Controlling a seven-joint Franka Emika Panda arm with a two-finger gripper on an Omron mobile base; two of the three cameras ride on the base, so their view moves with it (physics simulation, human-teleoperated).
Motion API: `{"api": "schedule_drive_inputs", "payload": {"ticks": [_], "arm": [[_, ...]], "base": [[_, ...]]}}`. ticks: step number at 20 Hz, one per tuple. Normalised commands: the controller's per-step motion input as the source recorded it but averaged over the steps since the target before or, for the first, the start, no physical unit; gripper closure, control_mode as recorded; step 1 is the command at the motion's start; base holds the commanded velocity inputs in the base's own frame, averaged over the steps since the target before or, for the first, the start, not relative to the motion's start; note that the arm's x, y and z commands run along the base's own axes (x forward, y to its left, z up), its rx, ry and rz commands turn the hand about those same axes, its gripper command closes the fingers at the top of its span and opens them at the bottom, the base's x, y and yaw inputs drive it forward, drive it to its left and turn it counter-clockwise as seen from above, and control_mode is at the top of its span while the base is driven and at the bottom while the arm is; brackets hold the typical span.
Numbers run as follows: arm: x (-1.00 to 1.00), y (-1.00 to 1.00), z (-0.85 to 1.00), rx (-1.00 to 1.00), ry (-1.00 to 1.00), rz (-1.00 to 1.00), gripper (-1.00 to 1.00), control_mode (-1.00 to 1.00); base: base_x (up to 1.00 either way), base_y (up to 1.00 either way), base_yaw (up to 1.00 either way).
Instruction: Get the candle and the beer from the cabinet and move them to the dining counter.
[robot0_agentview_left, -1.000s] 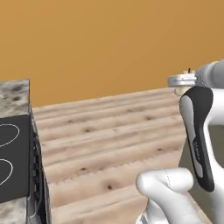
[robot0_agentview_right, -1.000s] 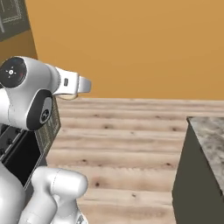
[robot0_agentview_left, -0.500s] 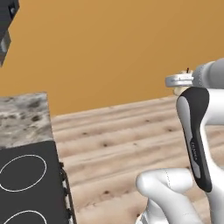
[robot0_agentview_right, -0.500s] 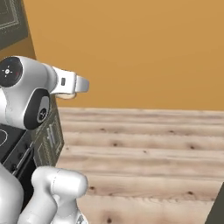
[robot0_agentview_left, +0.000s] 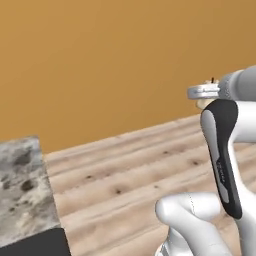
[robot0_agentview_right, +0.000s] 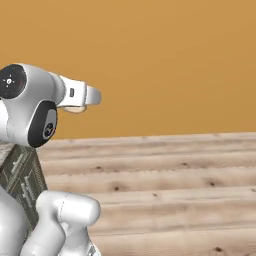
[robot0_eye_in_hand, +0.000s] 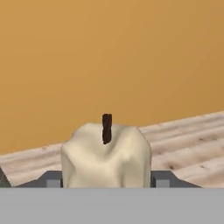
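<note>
The gripper (robot0_eye_in_hand: 106, 181) grips the candle (robot0_eye_in_hand: 106, 157) high above the wooden floor (robot0_agentview_left: 125, 175), before the orange wall (robot0_agentview_left: 100, 60), with a marble counter corner (robot0_agentview_left: 22, 190) nearby.

The lumpy cream-white candle (robot0_eye_in_hand: 106, 158) looks waxy and matt, its dark wick (robot0_eye_in_hand: 106, 128) rough. Below it, the pale plank floor (robot0_agentview_left: 130, 170) shows knotted wood grain, the orange wall (robot0_agentview_right: 165, 60) behind is flat and matt, and the mottled grey-brown counter top (robot0_agentview_left: 22, 190) looks like polished stone.
</note>
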Motion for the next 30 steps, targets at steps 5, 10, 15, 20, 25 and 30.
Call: {"api": "schedule_drive_inputs", "payload": {"ticks": [5, 10, 15, 20, 25, 30], "arm": [[0.00, 0.00, 0.00, 0.00, 0.00, 0.00, 1.00, 1.00], [0.00, 0.00, 0.00, 0.00, 0.00, 0.00, 1.00, 1.00], [0.00, 0.00, 0.00, 0.00, 0.00, 0.00, 1.00, 1.00], [0.00, 0.00, 0.00, 0.00, 0.00, 0.00, 1.00, 1.00], [0.00, 0.00, 0.00, 0.00, 0.00, 0.00, 1.00, 1.00], [0.00, 0.00, 0.00, 0.00, 0.00, 0.00, 1.00, 1.00]], "base": [[0.83, 0.20, -0.62], [0.55, 0.25, -0.74], [0.46, 0.29, -0.79], [0.59, 0.50, -0.75], [0.58, 0.78, -0.74], [0.59, 0.84, -0.72]]}}
